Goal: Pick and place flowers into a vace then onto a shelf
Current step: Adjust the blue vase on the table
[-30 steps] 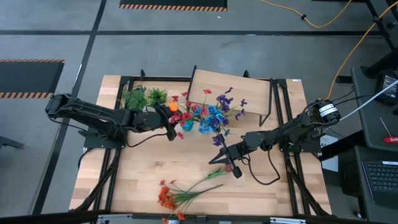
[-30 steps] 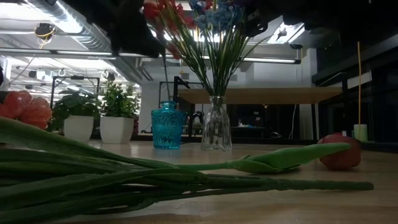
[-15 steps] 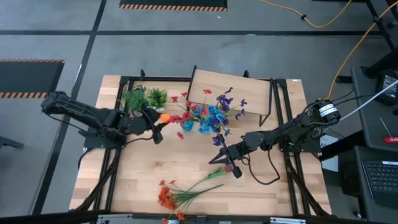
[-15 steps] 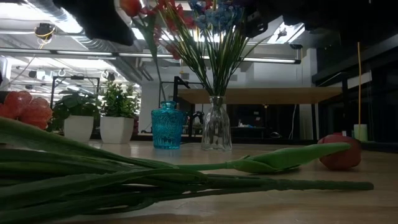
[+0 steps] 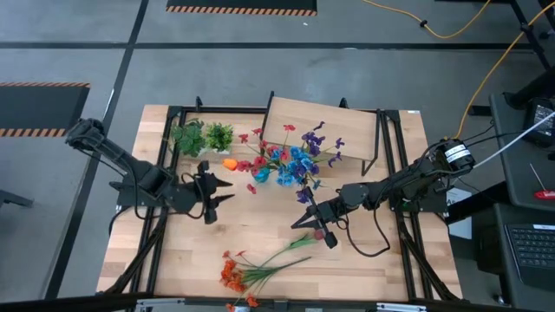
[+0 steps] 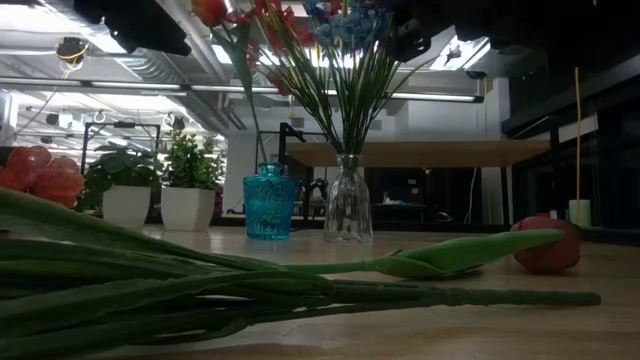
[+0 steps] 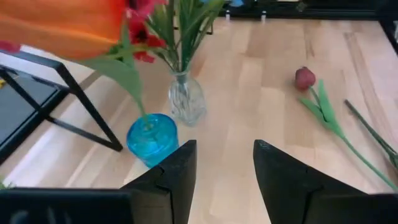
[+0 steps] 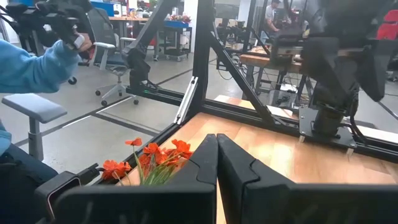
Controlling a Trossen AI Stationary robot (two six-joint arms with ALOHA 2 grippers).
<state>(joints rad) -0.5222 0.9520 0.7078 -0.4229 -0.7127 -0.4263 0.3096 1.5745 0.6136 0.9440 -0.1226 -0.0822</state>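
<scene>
Change: the left gripper (image 5: 211, 196) has let go of the orange tulip (image 5: 230, 163) and drawn back toward its own side of the table; a second ago it was up against the bouquet with the bloom at its fingertips; now the bloom stands alone beside the red sprays.
Meaning: judged from that, the tulip is delivered; its green stem runs down into the small turquoise cut-glass vase (image 7: 152, 139), as the left wrist view shows; one placement done, more flowers to fetch.
Left fingers: parted with a clear gap, nothing between them; the turquoise vase sits just beyond the left fingertip (image 7: 180, 163), apart from it, and the tulip bloom hangs above and out of reach of the jaws.
Bouquet: red, blue and purple sprays (image 5: 290, 160) stand in the clear ribbed glass vase (image 6: 348, 203), just beside the turquoise one; both are on the table in front of the small light-wood shelf on black legs (image 5: 342, 121), not yet on it.
Remaining: the bunch of long green-stemmed orange-bloomed sprays (image 5: 238, 274) lies flat near the front table edge, well apart from both grippers; a single dark red bud on a green stem (image 7: 304, 78) also lies on the boards.
Right gripper (image 5: 316, 224): pressed fully together and empty; it waits well above the boards near mid-table, between the vases and the lying sprays.
</scene>
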